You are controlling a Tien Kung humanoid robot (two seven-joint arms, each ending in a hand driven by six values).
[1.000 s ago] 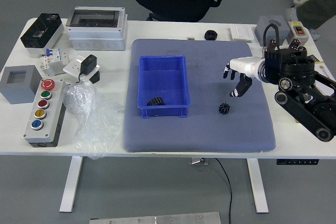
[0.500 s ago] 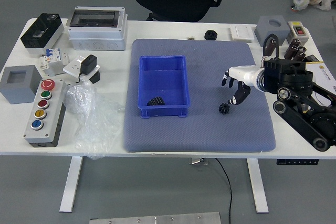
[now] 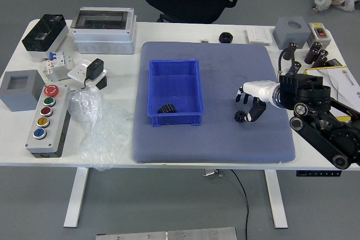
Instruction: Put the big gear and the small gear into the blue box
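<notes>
My right hand (image 3: 247, 107), white with black fingertips, reaches in from the right over the grey-blue mat, its fingers spread around the small black gear (image 3: 240, 116). A fingertip is right at the gear's edge; whether it touches cannot be told. The blue box (image 3: 175, 118) stands left of the hand, with a black ribbed gear (image 3: 166, 108) inside near its front left corner. The left arm does not show.
On the mat (image 3: 214, 147) the box stands left of centre. A button panel (image 3: 48, 117), plastic bag (image 3: 100, 130) and grey block (image 3: 21, 89) lie left. A black round part (image 3: 225, 37) sits behind the mat; papers (image 3: 342, 85) lie at right.
My right hand has moved toward the near edge and slightly left, down to the small gear. The gear, the box and its contents look unmoved.
</notes>
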